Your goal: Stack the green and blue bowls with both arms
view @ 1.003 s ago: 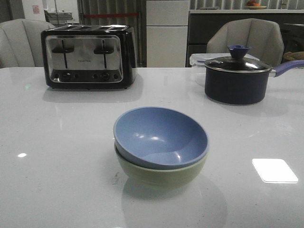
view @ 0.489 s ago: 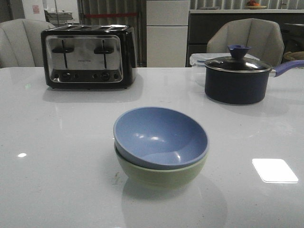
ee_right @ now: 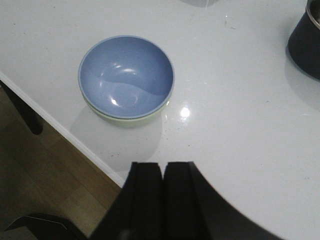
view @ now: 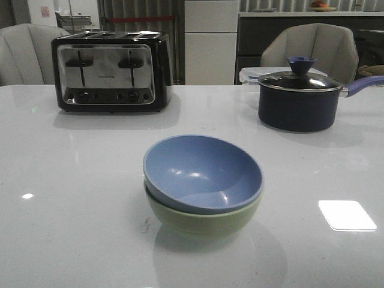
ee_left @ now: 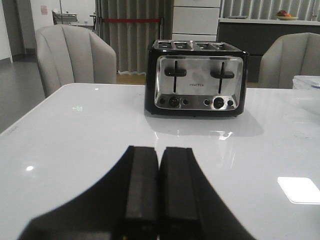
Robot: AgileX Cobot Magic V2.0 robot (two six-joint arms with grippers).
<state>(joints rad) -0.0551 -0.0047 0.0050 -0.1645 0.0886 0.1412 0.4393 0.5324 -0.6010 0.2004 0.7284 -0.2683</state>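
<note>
Bowls are stacked: we see the blue bowl [view: 203,173] nested in the green bowl [view: 204,222] mid-table, a bit tilted. Toaster [view: 111,71] sits far back left, saucepan [view: 299,99] back right. Our left gripper [ee_left: 158,152] has its fingers pressed together, facing the toaster. Our right gripper [ee_right: 163,167] is closed too, hovering empty near the bowls.

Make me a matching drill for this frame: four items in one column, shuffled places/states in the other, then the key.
Items:
1. blue bowl
2. green bowl
3. toaster
4. saucepan

States:
A. far left of the table
B. lidded, far right
C. nested on top
D. underneath, on the table

Pairs: 1-C, 2-D, 3-A, 4-B
</note>
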